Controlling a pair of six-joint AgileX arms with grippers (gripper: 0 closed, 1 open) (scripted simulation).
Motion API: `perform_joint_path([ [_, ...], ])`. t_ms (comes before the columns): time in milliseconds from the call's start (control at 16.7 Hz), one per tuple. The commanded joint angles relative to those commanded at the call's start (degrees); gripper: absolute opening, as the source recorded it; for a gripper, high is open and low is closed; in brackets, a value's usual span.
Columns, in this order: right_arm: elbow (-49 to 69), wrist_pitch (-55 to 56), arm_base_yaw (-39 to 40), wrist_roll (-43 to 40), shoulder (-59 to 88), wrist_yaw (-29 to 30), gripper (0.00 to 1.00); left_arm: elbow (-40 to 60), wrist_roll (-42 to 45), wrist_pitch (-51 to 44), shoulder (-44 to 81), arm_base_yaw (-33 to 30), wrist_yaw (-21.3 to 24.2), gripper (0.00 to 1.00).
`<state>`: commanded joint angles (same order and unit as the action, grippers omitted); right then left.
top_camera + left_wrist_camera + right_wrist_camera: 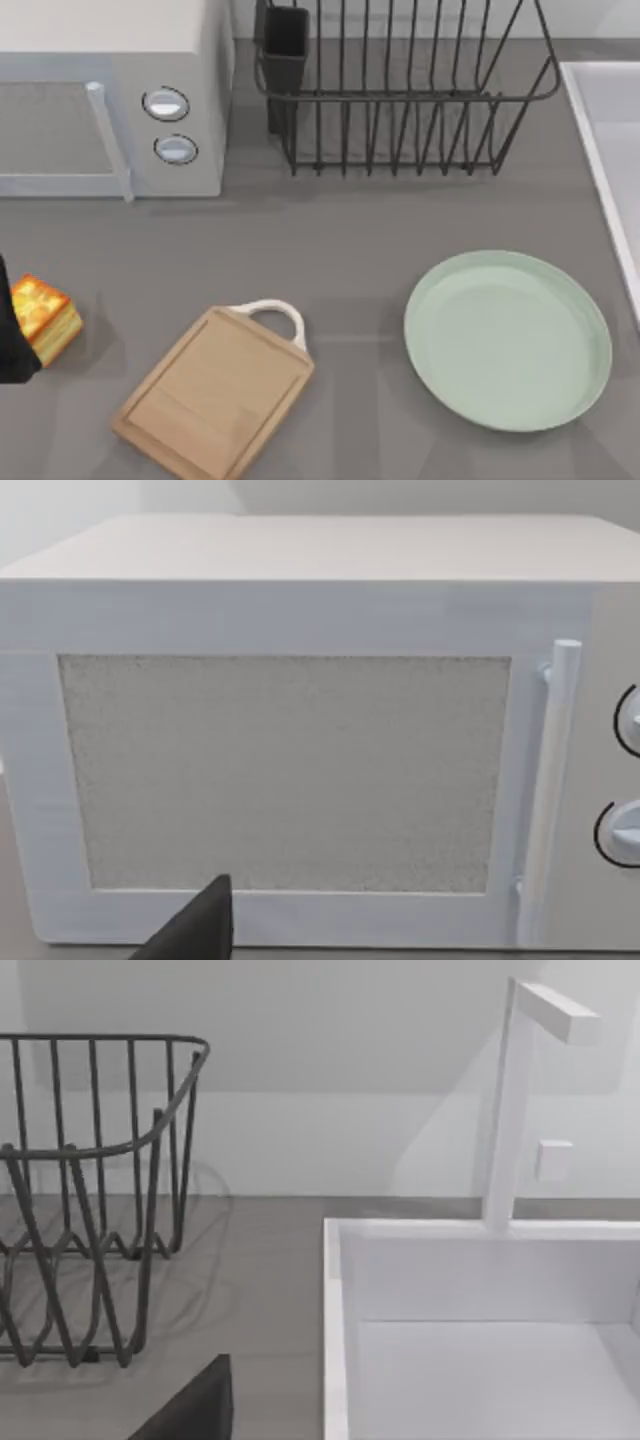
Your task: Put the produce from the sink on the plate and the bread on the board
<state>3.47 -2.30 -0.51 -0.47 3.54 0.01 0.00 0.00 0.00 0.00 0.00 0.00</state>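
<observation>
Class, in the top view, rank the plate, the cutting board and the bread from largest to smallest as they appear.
1. plate
2. cutting board, close behind the plate
3. bread, by far the smallest

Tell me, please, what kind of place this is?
Most likely a kitchen counter, in a rendered scene. A microwave stands at the back left, a wire dish rack beside it, and a white sink with a tap is at the right.

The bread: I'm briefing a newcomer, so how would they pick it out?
Start at the white microwave at the table's back left. In front of it, at the left edge, left of the light wooden cutting board, sits a small cube of bread. Its toasted golden-orange top sets it apart.
</observation>
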Motion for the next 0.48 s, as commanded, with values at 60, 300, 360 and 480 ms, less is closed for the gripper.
perform_joint_path([
  [60,2.28,-1.48,-0.33,-0.31,2.4,0.0,1.0,0.0,0.0,0.0,0.0,0.0,0.0,1.0],
  [300,15.81,-10.12,-2.27,-2.09,17.86,0.03,1.0,0.0,0.0,0.0,0.0,0.0,0.0,1.0],
  [360,20.06,-12.81,-2.87,-2.65,22.99,0.04,1.0,0.0,0.0,0.0,0.0,0.0,0.0,1.0],
  [480,29.27,-18.61,-4.17,-3.85,34.39,0.06,1.0,0.0,0.0,0.0,0.0,0.0,0.0,1.0],
])
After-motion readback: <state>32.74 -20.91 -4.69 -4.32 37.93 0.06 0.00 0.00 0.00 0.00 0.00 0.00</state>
